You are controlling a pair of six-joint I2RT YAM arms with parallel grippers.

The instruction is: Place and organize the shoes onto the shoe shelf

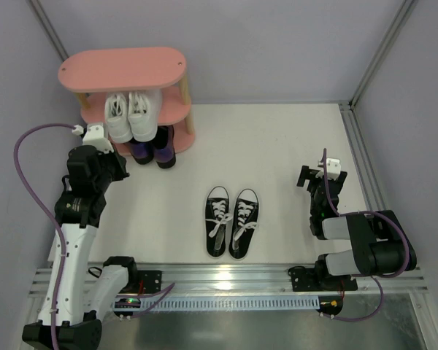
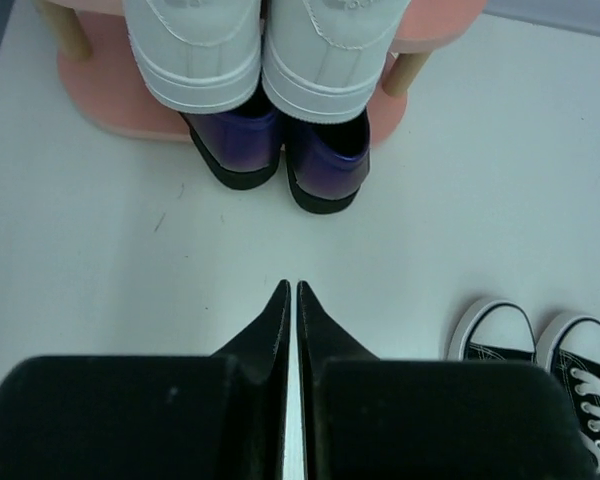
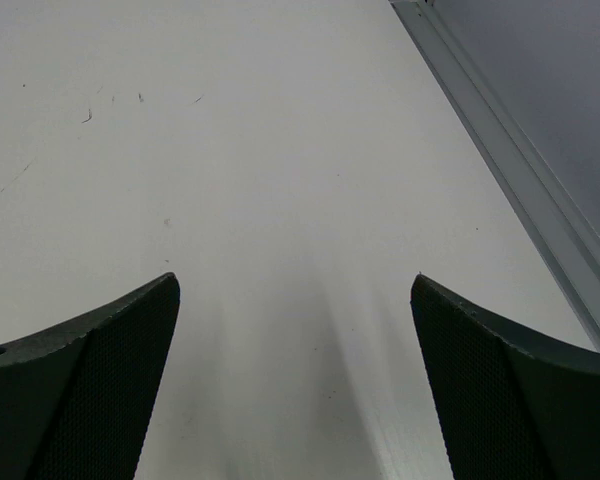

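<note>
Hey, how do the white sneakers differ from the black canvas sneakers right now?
The white sneakers sit on the middle tier of the shoe shelf, while the black canvas sneakers lie on the table, off the shelf. The white sneakers are plain white all over. The black canvas sneakers are dark, with white laces and toe caps. Both are complete pairs, and in each the two shoes sit side by side.

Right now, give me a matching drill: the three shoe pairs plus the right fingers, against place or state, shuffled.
1. white sneakers
2. purple shoes
3. black sneakers
4. right fingers

A. on the table
B. shelf, bottom tier
C. open
D. middle tier

Pairs: 1-D, 2-B, 3-A, 4-C
</note>
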